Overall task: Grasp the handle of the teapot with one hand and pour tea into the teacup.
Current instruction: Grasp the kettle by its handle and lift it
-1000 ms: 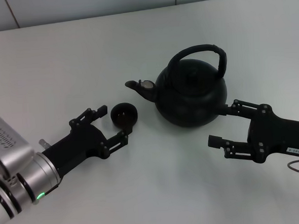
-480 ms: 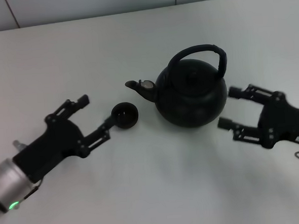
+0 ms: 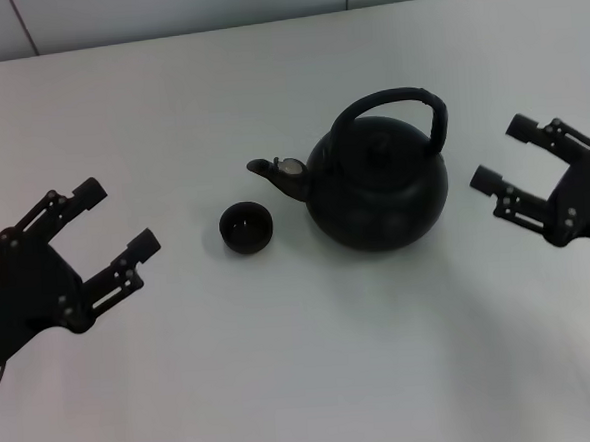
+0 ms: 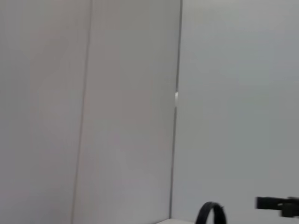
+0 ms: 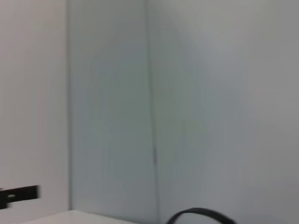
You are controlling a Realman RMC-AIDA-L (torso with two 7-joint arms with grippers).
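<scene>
The black teapot [image 3: 378,188] stands upright in the middle of the white table, spout pointing at the teacup [image 3: 246,228], which sits just to its left. The arched handle [image 3: 389,101] stands up over the lid; its top also shows in the left wrist view [image 4: 211,213] and the right wrist view [image 5: 201,214]. My left gripper [image 3: 120,215] is open, well left of the teacup and touching nothing. Right of the teapot, my right gripper [image 3: 499,151] is open and apart from it. The tea is out of view.
The white table [image 3: 305,381] runs back to a pale wall [image 3: 182,7] behind it. Both wrist views look mostly at wall panels; the right gripper's finger [image 4: 275,204] shows in the left one, the left gripper's finger [image 5: 18,195] in the right one.
Both arms have drawn back: the left gripper moved left away from the teacup, the right gripper moved right and farther back from the teapot. Teapot and teacup have not moved.
</scene>
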